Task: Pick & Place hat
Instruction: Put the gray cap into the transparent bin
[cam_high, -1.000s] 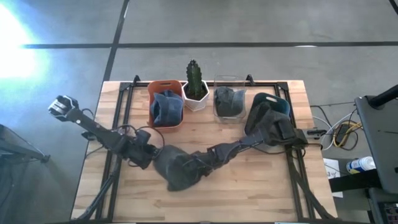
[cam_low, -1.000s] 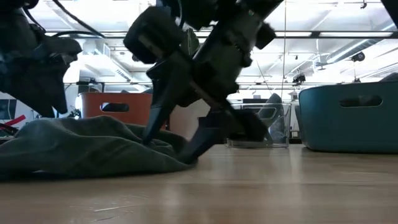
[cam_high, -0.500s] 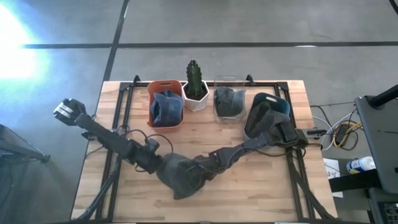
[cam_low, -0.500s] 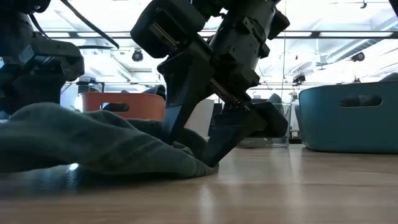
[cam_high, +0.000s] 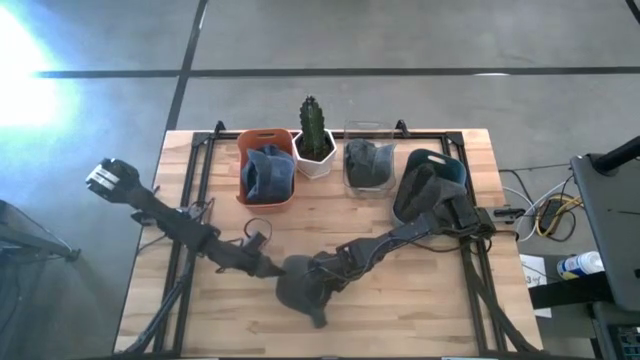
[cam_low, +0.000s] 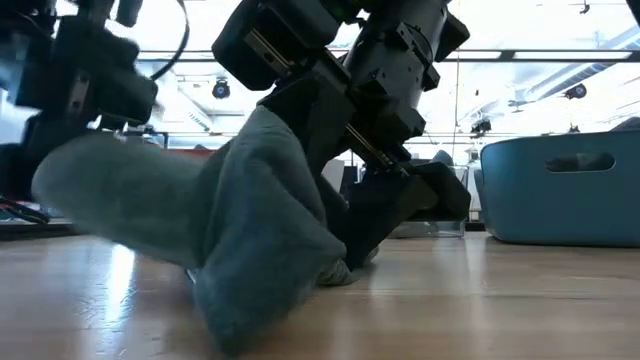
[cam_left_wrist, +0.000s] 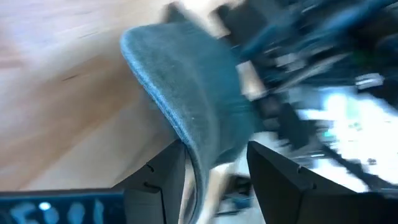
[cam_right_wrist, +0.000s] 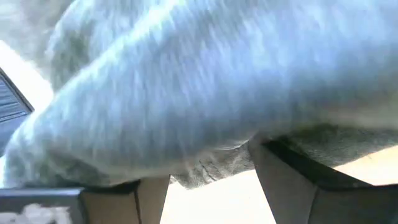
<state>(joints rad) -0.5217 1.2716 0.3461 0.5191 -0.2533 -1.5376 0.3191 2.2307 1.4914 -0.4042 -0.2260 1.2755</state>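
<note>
Counter (cam_high: 420, 300) from above: both arms meet at its front middle, where the grey hat (cam_high: 303, 287) is bunched. Low view shows the hat (cam_low: 240, 240) lifted, one fold touching the wood. Left gripper (cam_left_wrist: 214, 168) has the hat's edge between its part-open fingers. Right gripper (cam_right_wrist: 211, 168) has cloth lying over its fingers.

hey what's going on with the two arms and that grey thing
Both arms are working on one grey hat at the front middle of the table. The left tool is part open at its edge, fabric between the fingers. The right tool has hat fabric draped over it from the other side. The hat is bunched and partly raised, with its lower part touching the wood. Bins at the back already hold other hats.
</note>
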